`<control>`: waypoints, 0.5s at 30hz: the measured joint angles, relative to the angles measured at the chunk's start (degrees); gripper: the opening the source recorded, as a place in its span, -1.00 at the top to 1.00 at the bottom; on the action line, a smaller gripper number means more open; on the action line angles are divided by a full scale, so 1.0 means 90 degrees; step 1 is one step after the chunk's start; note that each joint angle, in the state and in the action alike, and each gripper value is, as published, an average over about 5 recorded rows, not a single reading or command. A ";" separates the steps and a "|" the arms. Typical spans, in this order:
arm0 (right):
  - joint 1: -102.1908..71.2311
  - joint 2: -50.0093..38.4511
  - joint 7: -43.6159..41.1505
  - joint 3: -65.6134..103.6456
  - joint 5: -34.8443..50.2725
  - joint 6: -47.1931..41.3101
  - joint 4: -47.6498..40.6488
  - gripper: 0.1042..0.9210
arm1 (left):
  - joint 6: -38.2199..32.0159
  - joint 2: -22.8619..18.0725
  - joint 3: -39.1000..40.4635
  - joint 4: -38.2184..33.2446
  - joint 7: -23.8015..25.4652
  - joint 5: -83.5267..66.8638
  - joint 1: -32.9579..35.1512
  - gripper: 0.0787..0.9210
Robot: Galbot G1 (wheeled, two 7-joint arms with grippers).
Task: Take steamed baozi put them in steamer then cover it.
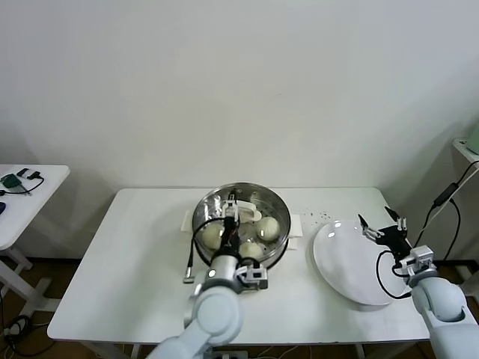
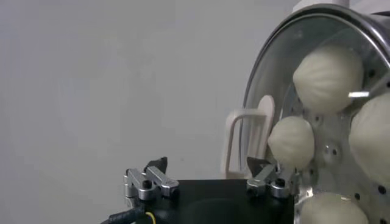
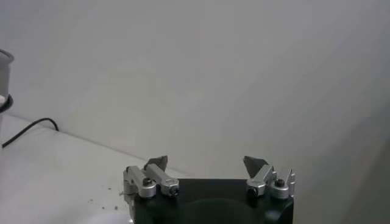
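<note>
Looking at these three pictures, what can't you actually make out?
- Head view: part of the steamer hidden behind the left gripper, so the bun count is unsure.
- Left wrist view: the steamer's far side is cut off by the edge.
- No lid shows in the right wrist view.
- Right wrist view: the plate is barely in frame.

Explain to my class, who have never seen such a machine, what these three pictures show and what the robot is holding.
A two-armed robot stands at a white table. One picture looks down from its head; the others come from a camera on each wrist. The left claw, open, hangs over the steamer, a shiny pot holding baozi, pale dough buns. Four show from the left wrist. The right claw, also open, sits above a bare white plate. Neither claw holds anything. A glass lid is on the pot.
</note>
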 measured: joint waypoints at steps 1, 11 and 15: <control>-0.0005 0.0000 0.0005 0.0002 -0.0001 -0.0034 0.0019 -0.76 | 0.0000 0.0058 -0.0026 -0.0096 0.0002 -0.0052 0.0045 -0.75; -0.0130 0.0027 0.0035 0.0043 0.0101 -0.0288 0.0247 -0.76 | -0.0001 0.0650 -0.0610 -0.0973 -0.0597 -0.0994 0.0702 -0.77; -0.0210 0.0066 0.0028 0.0089 0.0139 -0.0326 0.0344 -0.76 | -0.0002 0.0809 -0.1134 -0.1175 -0.1305 -0.1874 0.1107 -0.77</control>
